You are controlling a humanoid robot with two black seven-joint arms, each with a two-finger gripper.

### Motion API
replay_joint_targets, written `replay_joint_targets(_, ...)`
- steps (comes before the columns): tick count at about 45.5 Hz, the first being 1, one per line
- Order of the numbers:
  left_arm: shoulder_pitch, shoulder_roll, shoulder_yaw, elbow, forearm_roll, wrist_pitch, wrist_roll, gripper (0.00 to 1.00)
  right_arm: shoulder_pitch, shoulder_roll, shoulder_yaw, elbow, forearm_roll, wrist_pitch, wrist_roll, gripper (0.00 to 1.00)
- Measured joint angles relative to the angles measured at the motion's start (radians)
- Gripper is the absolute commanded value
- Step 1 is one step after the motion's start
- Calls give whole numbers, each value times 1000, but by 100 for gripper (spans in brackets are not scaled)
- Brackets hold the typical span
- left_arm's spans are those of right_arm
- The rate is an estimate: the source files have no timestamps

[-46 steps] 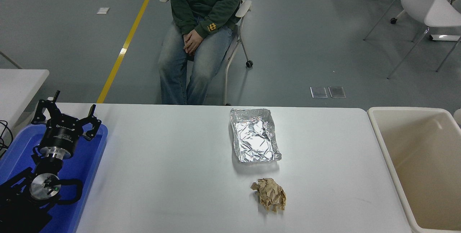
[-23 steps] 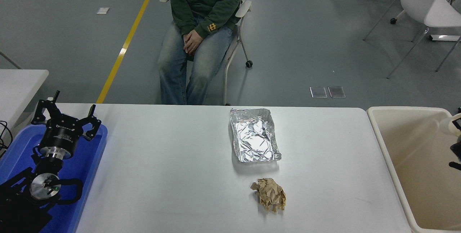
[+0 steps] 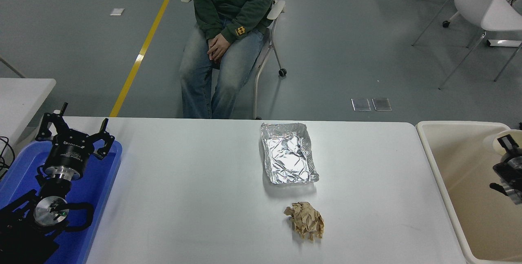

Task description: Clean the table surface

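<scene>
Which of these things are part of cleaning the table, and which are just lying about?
Part of the job:
- table surface
- crumpled brown paper lying on it
- foil tray lying on it
- beige bin, likely for the rubbish
- right end effector over the bin

Just there:
- blue tray under the parked left end effector
- seated person
- white chair

a lab or test hall: grey painted floor (image 3: 346, 52) with a yellow lane line (image 3: 142, 47) at eleven o'clock, white wheeled chairs (image 3: 481, 7) at two o'clock, a badge-wearing person (image 3: 228, 19) seated at twelve.
</scene>
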Motion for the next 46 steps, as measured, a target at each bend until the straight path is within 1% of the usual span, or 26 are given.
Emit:
replay_joint_targets(2, 0, 0, 0, 0, 0, 0, 0, 100, 0, 2, 0, 0, 2, 0, 0, 23)
replay_joint_targets(3, 0, 0, 0, 0, 0, 0, 0, 100, 0, 3, 0, 0, 3, -1, -1, 30)
replay_joint_targets(5, 0, 0, 0, 0, 0, 0, 0, 100, -1, 4, 0, 1, 4, -1, -1, 49)
replay_joint_targets(8, 0, 0, 0, 0, 0, 0, 0, 100, -1, 6, 0, 1, 5, -1, -1, 74)
replay_joint_targets(9, 0, 0, 0, 0, 0, 0, 0, 100, -1, 6, 0, 2, 6, -1, -1, 79)
replay_joint_targets(11, 0, 0, 0, 0, 0, 0, 0, 100, -1, 7, 0, 2, 6, -2, -1, 86)
replay_joint_targets(12, 0, 0, 0, 0, 0, 0, 0, 100, -1, 7, 1, 2, 7, -2, -1, 91)
replay_joint_targets(13, 0, 0, 0, 0, 0, 0, 0, 100, -1, 7, 2, 3, 7, -2, -1, 99)
replay_joint_targets(14, 0, 0, 0, 0, 0, 0, 0, 100, -1, 7, 2, 3, 8, -2, -1, 100)
replay_joint_targets(46, 0, 0, 0, 0, 0, 0, 0, 100, 13, 6, 6, 8, 11, 10, -3, 100)
